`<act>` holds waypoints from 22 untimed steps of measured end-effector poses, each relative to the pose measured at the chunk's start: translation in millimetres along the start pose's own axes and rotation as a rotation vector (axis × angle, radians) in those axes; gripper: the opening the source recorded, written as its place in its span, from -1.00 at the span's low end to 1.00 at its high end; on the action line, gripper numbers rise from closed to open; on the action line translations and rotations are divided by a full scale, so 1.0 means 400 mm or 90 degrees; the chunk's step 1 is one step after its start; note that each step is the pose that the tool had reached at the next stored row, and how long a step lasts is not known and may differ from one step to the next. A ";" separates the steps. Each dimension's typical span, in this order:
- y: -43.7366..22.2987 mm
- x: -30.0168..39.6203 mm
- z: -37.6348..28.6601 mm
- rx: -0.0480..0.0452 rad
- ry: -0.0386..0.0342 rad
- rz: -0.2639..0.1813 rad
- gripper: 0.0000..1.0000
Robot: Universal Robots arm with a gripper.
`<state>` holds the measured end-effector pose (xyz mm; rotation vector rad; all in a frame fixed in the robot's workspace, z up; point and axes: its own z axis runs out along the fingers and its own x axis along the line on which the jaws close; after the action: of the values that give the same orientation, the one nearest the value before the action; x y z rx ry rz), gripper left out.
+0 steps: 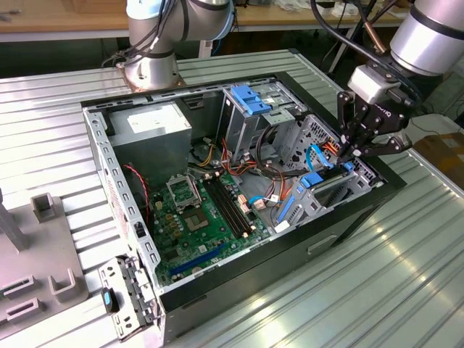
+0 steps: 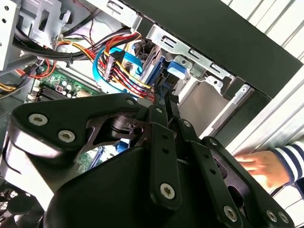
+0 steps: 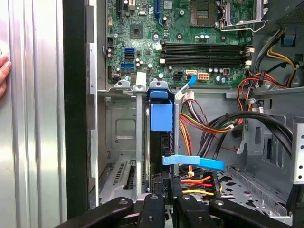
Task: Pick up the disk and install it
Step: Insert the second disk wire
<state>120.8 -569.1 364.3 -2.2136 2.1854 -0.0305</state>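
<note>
The disk (image 3: 160,116) stands on edge in a slot of the drive bay at the case's front, its bright blue carrier showing above the dark metal body. My gripper (image 3: 167,183) is right at the disk's outer end with its fingers drawn together and the carrier clamped between them. In the second wrist view the gripper (image 2: 166,97) tapers to a point at the blue carrier (image 2: 178,66). In the exterior view the gripper (image 1: 350,154) hangs over the bay at the case's right side, with a bit of the blue carrier (image 1: 348,166) under it.
The open computer case (image 1: 116,181) holds a motherboard (image 1: 203,217), a power supply (image 1: 148,127) and a tall bay with a blue bracket (image 1: 250,98). Cable bundles (image 3: 209,123) and a blue cable (image 3: 192,162) run beside the slot. A person's hand (image 2: 261,166) rests outside the case.
</note>
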 end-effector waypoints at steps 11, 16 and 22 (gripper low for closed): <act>0.001 0.006 0.015 0.0002 -0.0169 0.003 -0.67; 0.001 0.007 0.019 0.0002 -0.0173 0.003 -0.67; 0.003 0.007 0.020 0.0003 -0.0177 0.003 -0.67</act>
<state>119.7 -571.9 356.3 -2.1945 2.1767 -0.0001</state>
